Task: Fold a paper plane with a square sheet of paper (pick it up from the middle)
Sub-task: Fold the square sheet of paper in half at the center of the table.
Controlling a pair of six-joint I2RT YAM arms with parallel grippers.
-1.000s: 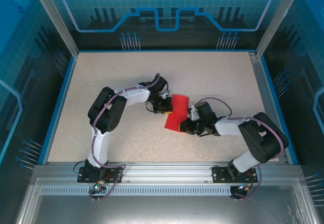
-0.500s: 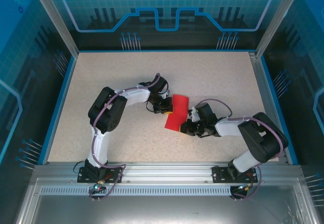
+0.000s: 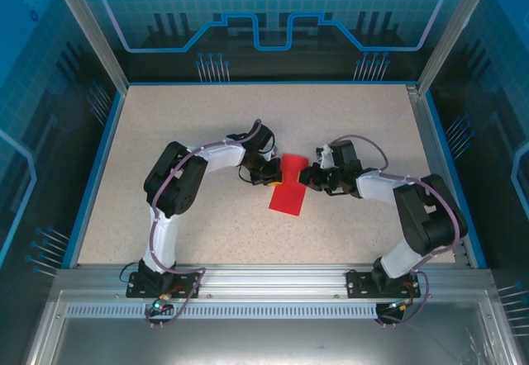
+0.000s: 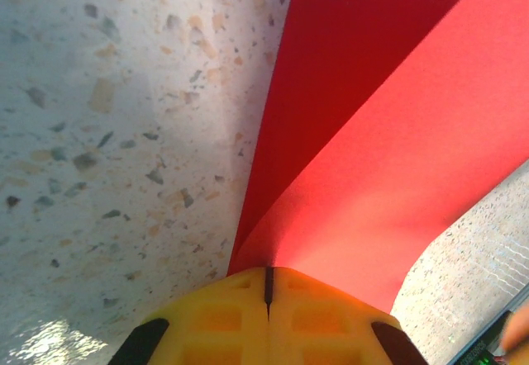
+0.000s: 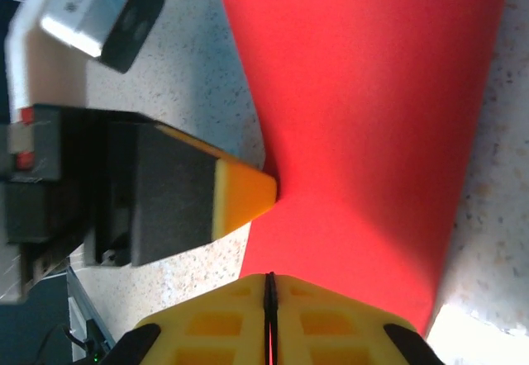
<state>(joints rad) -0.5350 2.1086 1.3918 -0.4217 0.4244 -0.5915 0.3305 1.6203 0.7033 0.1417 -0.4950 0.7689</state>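
Speckled counter (image 3: 190, 125) carries the square sheet of paper (image 3: 289, 193) near its middle: red, doubled over into a narrow strip, lying between the two arms. Left end effector (image 4: 267, 291) is closed, pinching the sheet's left edge. Right end effector (image 5: 269, 289) is slightly open, raised near the opposite edge.

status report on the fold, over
Left end effector shut at red paper left edge, right end effector slightly open, raised near right edge. Paper folded, on table.
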